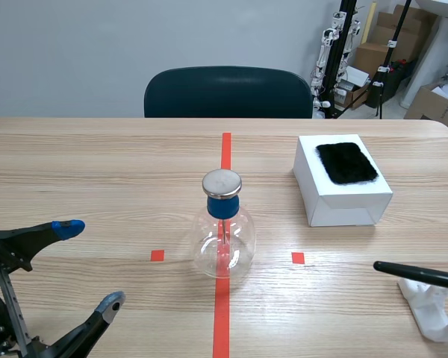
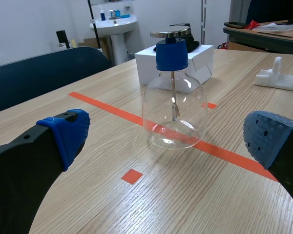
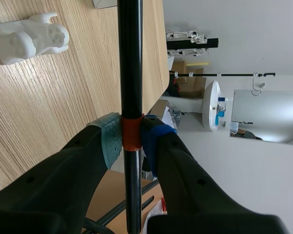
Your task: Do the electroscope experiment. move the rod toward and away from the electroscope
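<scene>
The light wooden table (image 1: 97,164) carries a white cardboard box (image 1: 343,207) with a black furry pad (image 1: 346,162) lying on top. The clear glass flask electroscope (image 1: 222,240), blue-stoppered under a metal disc, stands on the centre tape line with a thin stem inside. The left gripper (image 1: 89,264) hangs spread wide, facing it. The right gripper (image 3: 132,139) clamps the black rod (image 3: 130,58) at its orange-red band, above a white plastic stand (image 1: 433,309) and well apart from the flask.

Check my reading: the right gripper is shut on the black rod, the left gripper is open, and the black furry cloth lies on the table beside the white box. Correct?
One error. The scene view shows the black furry cloth on top of the white box, not beside it. The right gripper is shut on the black rod and the left gripper is open.
</scene>
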